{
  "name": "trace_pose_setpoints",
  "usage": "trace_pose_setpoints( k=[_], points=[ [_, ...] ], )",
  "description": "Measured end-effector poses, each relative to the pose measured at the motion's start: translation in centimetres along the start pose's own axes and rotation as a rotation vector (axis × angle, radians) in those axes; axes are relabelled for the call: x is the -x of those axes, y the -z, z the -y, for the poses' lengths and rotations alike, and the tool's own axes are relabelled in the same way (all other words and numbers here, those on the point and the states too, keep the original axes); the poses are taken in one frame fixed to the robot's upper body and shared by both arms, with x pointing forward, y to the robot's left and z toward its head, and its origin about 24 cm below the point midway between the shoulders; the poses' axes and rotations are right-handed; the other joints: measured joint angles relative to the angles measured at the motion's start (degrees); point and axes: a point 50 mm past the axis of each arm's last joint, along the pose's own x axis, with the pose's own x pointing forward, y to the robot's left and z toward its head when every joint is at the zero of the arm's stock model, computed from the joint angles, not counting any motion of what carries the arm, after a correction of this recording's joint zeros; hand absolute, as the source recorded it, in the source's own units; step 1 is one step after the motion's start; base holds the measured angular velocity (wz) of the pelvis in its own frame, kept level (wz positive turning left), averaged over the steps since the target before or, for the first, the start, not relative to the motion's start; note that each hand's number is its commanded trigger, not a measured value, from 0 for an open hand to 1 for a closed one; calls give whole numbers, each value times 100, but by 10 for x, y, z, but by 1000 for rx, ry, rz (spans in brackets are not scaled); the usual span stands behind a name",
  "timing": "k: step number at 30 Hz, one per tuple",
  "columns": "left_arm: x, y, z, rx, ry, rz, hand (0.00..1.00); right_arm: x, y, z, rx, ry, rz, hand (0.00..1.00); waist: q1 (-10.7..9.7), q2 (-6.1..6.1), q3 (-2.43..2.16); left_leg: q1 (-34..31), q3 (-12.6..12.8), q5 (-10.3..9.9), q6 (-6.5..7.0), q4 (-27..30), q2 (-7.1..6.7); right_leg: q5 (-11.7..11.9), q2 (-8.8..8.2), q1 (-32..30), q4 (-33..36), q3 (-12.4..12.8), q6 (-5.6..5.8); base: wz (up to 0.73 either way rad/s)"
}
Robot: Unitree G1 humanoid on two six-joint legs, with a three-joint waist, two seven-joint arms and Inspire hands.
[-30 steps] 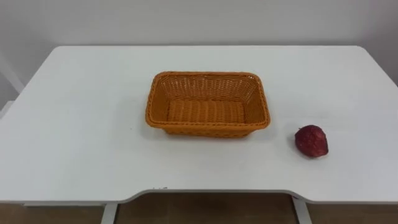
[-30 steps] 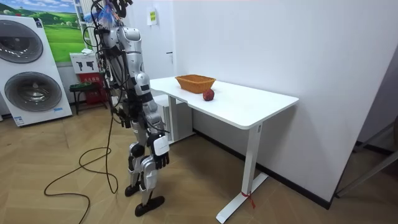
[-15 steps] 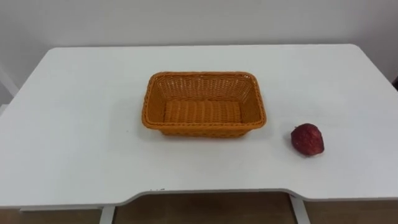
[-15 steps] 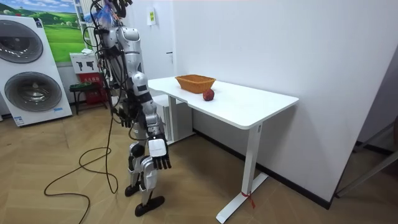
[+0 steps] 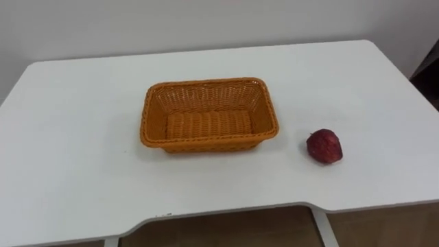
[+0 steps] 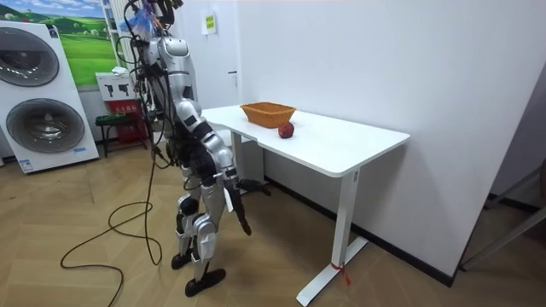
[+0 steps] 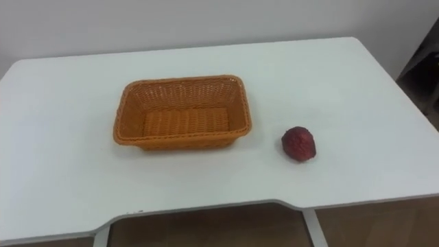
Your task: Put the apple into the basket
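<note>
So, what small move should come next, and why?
Probably lift the right robot hand above the table and toward the apple. The apple lies untouched to the right of the empty basket, and this robot hand hangs below the tabletop.

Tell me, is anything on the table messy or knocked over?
Nothing stands out. The basket sits upright and empty on the table, and the apple lies whole beside it, to the robot's right, not touching.
</note>
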Motion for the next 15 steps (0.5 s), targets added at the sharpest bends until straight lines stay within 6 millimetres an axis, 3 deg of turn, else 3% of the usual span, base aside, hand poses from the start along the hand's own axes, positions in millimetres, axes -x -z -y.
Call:
trace_pose_setpoints(
  k=[4, 7, 15],
  points=[
    [0, 1, -2, -3, -4, 10, 0, 15, -17, -25, -1, -16, 117, 0, -8, 11, 3, -80, 2, 0, 1, 10, -4, 3, 2, -62, 48, -14, 5, -1],
    [-1, -4, -5, -5, -15, 40, 0, 44, -39, -60, 36, -106, 324, 0, 9, 25, 11, -224, 28, 3, 5, 26, 0, 0, 5, -229, 108, -3, 11, -1],
    [-2, -17, -3, -38, -7, 92, 0, 114, -57, -111, 187, -294, 826, 0, 124, -11, 35, -346, 14, 10, 12, 21, -1, 0, 3, -364, 177, -14, 11, 0]
  ],
)
